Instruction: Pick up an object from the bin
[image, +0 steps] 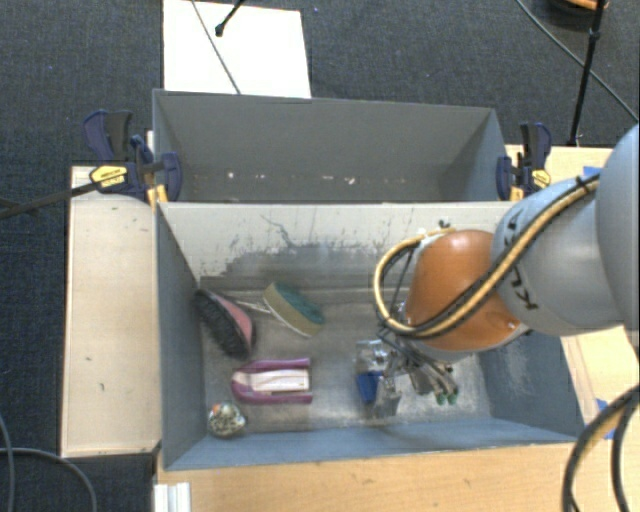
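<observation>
My gripper (390, 378) is low in the bin's front middle, under the orange wrist cover. Right at its left side, on the bin floor, lies a small blue object (367, 389), partly hidden by the gripper, and I cannot tell whether it is held. Just to the gripper's right shows a small green-tipped thing (446, 398). A purple and white stapler-like object (272, 382) lies further to the left.
A black and pink brush (224, 322) lies at the left wall. A beige sponge with a green face (293, 307) sits beside it. A small mottled ball (226, 419) rests in the front left corner. The arm covers the bin's right part.
</observation>
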